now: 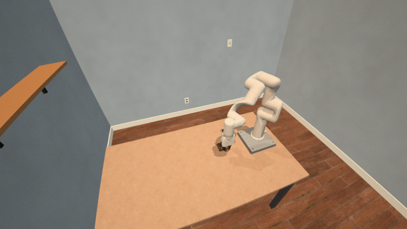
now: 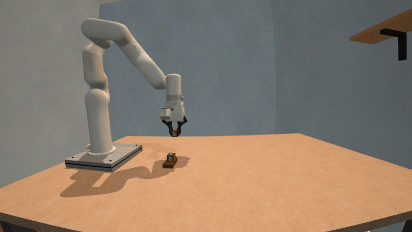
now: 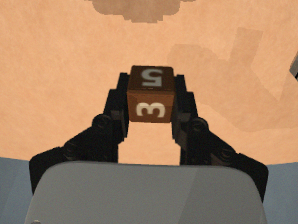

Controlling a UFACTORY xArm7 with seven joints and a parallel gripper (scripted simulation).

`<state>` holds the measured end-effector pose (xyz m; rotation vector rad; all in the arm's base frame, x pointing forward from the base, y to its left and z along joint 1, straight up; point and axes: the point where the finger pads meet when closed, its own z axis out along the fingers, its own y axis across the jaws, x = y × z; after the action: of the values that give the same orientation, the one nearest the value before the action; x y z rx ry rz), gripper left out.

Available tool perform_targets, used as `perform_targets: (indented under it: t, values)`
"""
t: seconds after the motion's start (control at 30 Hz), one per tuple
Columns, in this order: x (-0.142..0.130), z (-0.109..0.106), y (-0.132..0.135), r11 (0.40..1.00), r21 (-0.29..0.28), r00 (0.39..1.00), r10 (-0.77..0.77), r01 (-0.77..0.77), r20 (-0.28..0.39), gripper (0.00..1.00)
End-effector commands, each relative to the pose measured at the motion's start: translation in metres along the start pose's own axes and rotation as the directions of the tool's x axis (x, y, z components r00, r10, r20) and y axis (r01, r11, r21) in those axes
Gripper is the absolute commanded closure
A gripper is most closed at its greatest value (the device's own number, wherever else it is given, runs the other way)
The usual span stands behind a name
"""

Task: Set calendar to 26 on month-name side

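My gripper (image 2: 174,134) (image 3: 151,87) is shut on a brown cube (image 2: 173,133) (image 3: 150,108) and holds it well above the table. The held cube shows a 5 towards the exterior camera; in the wrist view a 5 and a 3 show on two of its faces. The brown tray (image 2: 168,165) (image 1: 218,146) lies flat on the table, below the gripper in the exterior view. The other brown cube (image 2: 170,158) sits on the tray, with an upright 8 facing the exterior camera. The month's name cannot be read in any view, and the tray is outside the wrist view.
The arm's grey base plate (image 1: 257,145) (image 2: 89,162) is on the table (image 1: 159,176) (image 2: 259,184), close to the tray. A wooden shelf (image 1: 25,88) (image 2: 383,28) is on the wall, far from the arm. Shadows of the arm and gripper fall around the tray.
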<state>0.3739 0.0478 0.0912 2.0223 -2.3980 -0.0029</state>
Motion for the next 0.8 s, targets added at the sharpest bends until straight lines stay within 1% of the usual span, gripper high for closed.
perform_targets:
  t: [0.0,0.37,0.43,0.57,0.77]
  values:
    - [-0.001,-0.001,-0.001,1.000,0.003,1.000,-0.003,0.003,0.002,0.71]
    - [-0.001,0.001,-0.001,1.000,0.003,1.000,-0.004,0.004,0.002,0.71]
    - [-0.001,0.005,-0.001,1.000,0.003,1.000,-0.005,0.005,0.002,0.71]
    - [0.000,0.018,-0.001,1.000,0.003,1.000,-0.005,0.005,0.002,0.71]
    - [0.000,0.048,-0.002,1.000,0.003,1.000,-0.005,0.005,0.002,0.71]
